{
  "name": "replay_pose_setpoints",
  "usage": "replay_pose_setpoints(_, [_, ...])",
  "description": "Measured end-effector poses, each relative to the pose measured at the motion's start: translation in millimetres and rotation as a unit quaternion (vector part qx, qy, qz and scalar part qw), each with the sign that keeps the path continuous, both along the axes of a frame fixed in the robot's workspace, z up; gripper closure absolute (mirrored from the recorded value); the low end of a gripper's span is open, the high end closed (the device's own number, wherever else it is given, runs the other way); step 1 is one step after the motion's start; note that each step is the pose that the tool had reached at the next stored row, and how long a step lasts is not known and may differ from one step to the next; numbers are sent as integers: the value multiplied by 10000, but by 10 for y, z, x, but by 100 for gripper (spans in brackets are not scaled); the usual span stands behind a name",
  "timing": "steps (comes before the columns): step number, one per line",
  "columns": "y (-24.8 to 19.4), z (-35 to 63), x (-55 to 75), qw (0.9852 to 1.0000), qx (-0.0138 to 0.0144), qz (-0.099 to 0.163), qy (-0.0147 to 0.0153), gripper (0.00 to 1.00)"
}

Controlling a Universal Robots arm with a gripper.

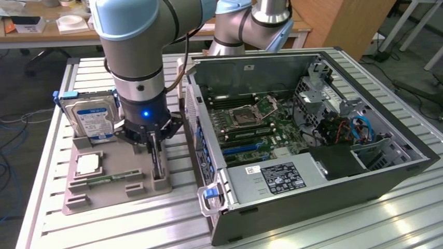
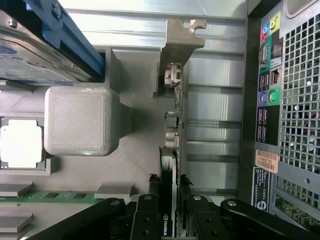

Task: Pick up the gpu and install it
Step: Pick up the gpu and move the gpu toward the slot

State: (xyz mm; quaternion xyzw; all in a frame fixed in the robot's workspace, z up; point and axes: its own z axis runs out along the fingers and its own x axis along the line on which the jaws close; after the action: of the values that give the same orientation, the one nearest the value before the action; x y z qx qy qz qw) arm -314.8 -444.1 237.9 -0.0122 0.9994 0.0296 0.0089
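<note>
Pincer [image 2: 172, 220] clamped, I grip the gpu [image 2: 176, 125] by its upper edge, one of my black fingers [image 2: 146, 222] pressed to each flat face of the card. The card stands thin and edge-on straight below me, its lower edge seated in a slot of the grey holder tray [image 2: 140, 150], and its silver end bracket [image 2: 182, 35] is at the end farthest from my fingers.

From the exterior view, my pincer [image 1: 151, 142] hangs straight down over the side of the holder tray [image 1: 104, 194] nearest the computer case [image 1: 387, 171], with the gpu [image 1: 158, 167] upright directly beneath it. The case lies on its side just beside me on the slatted bench [image 1: 138, 223], its panel off and the motherboard [image 1: 256, 124] exposed; its ported rear face [image 2: 295, 100] stands close to the card I hold.

On the other side of me, the blue-labelled hard drive [image 1: 91, 116] stands upright in the tray. Near it lie a square processor chip [image 1: 88, 165] and a narrow green memory stick [image 1: 111, 179], each in its own recess, well apart from my fingers.
</note>
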Motion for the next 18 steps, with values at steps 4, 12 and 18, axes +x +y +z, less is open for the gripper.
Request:
replay_pose_setpoints(4, [0,24,0,10000,0,0,0,74])
replay_pose_setpoints(12, [0,124,0,10000,1,0,0,74])
replay_pose_setpoints(18, [0,161,0,10000,1,0,0,74])
